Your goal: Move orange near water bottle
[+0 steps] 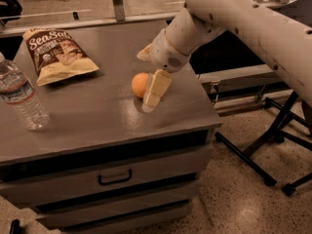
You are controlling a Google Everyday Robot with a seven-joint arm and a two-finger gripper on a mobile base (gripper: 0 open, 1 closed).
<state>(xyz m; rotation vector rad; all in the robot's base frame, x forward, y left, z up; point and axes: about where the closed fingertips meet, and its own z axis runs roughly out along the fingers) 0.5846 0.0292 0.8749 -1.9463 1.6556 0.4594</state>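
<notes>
1. Gripper (pixel 154 90) is down at the tabletop, right of centre, touching or just beside the right side of the orange (pixel 139 84); it's open and not holding the fruit
2. Orange sits on the table (pixel 97 126), mid-right, partly hidden behind the gripper; not lifted as far as I can see
3. Arm (pixel 234 18) comes in from the upper right, wrist angled down-left over the orange
4. Step in hand, my read: securing the orange before carrying it left. Do it well = centre the gripper on the fruit's widest part, not on its right edge; it's round and smooth, so an off-centre squeeze will likely pop it out and send it rolling
5. Close gently, then lift just clear of the surface before any sideways travel; dragging risks it rolling away
6. Bottle (pixel 22 99) stands upright at the far left edge, well apart from the orange; it looks light and tall, so easy to tip. Approach from its right and set the orange down near it, not touching
7. Chip bag (pixel 57 55) lies back-left, between the two but further back; keep the path along the front half of the table to miss it
8. Release only once the orange rests on the table, so it doesn't roll
</notes>
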